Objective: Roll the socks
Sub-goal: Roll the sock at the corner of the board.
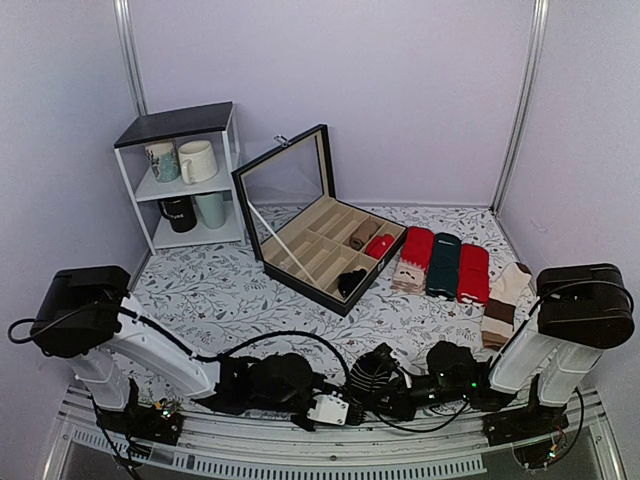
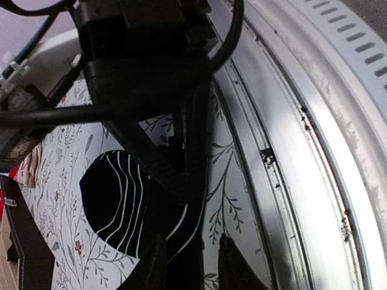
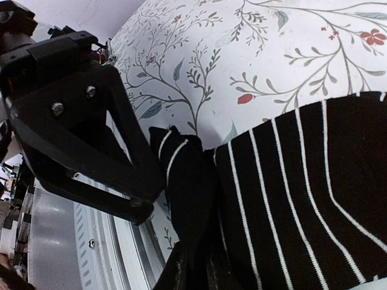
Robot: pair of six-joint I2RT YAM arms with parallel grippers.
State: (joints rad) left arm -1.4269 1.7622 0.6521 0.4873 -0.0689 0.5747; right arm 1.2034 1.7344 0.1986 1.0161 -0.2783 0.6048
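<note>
A black sock with thin white stripes (image 1: 376, 370) lies on the flowered cloth at the near edge, between both grippers. In the right wrist view the sock (image 3: 302, 199) fills the right side, and my right gripper (image 3: 202, 275) is shut on a bunched fold of it. In the left wrist view the sock (image 2: 121, 199) runs down between my left gripper's (image 2: 192, 266) fingers, which stand slightly apart with bare cloth showing beside the right one. The left gripper (image 1: 350, 390) and right gripper (image 1: 395, 385) almost touch.
An open divided box (image 1: 300, 262) holds a few rolled socks. Several flat sock pairs (image 1: 443, 265) lie to its right, with a brown and cream pair (image 1: 505, 300) nearest the right arm. A shelf with mugs (image 1: 185, 180) stands at the back left. A metal rail (image 2: 314, 151) runs along the near edge.
</note>
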